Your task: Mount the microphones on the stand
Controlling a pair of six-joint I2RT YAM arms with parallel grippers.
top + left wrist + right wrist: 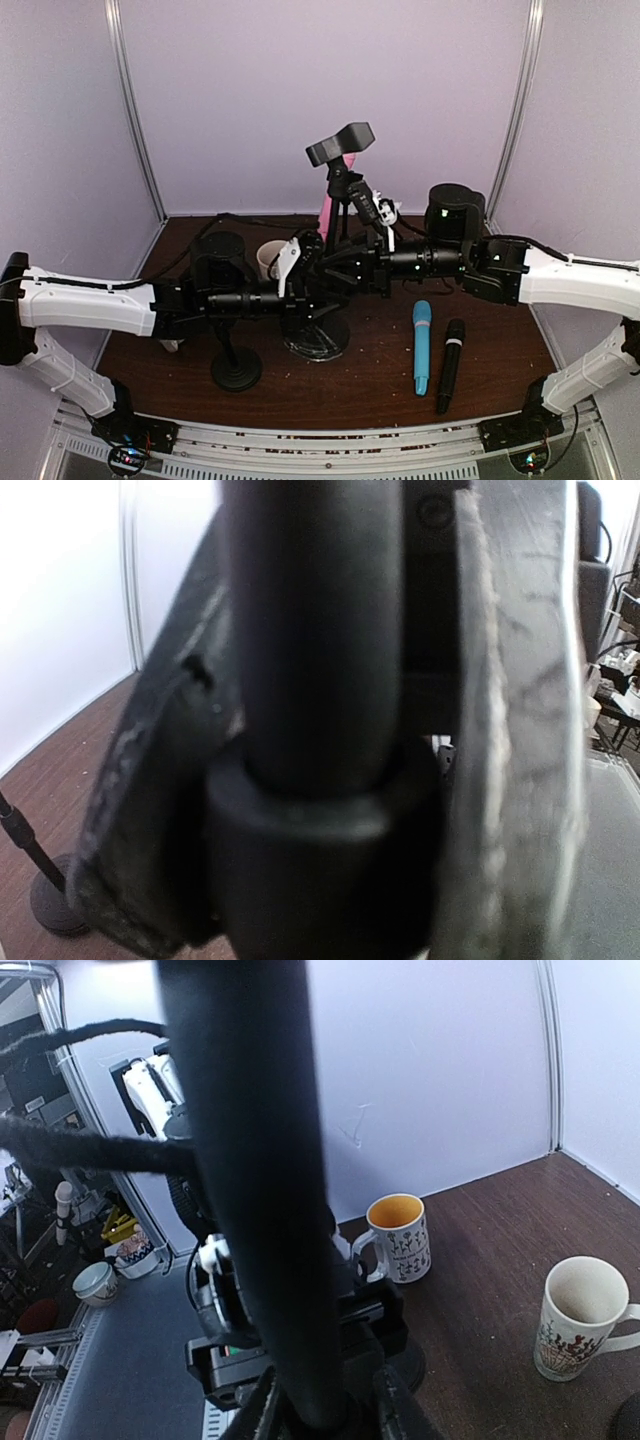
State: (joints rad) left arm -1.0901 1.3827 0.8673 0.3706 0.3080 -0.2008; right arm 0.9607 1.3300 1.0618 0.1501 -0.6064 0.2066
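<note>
Top external view: left gripper (305,268) pinches the stand (338,192) by its pole, while right gripper is opening around it. The pink microphone (326,212) sits on another stand behind it, while the blue microphone (422,345) and black microphone (450,365) lie right of its base. Uneven pulling could tip the held stand and knock the pink microphone.

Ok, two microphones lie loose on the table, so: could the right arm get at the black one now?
Probably not yet: the right gripper is still opening around the stand pole. The black microphone lies uncovered on that arm's side, beside the blue microphone, so likely yes once it lets go.
</note>
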